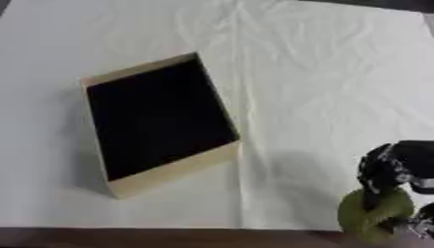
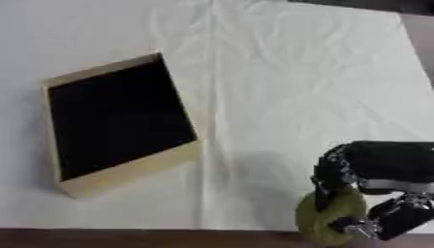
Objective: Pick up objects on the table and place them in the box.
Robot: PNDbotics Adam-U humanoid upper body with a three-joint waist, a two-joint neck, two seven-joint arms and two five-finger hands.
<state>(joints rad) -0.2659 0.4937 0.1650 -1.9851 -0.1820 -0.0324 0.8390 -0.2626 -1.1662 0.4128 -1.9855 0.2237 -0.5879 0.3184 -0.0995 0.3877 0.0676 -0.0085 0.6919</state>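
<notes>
At the desk's (image 2: 280, 72) near right edge, well apart from the box (image 2: 127, 167), the right robot hand (image 2: 360, 189) grasps a round olive-green object (image 2: 326, 215) — probably light and slightly soft, best held around its middle.

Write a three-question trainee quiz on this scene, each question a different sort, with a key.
1. True or false: the box already has the green object inside it.
2. Multiple choice: where is the green object? A) in the box B) at the near right of the cloth, in the right hand C) at the far left corner.
3. Fill in: the box's inside looks ____ in colour.

Key: 1 false, it shows only a dark interior. 2 B, the fingers curl round it. 3 black.
</notes>
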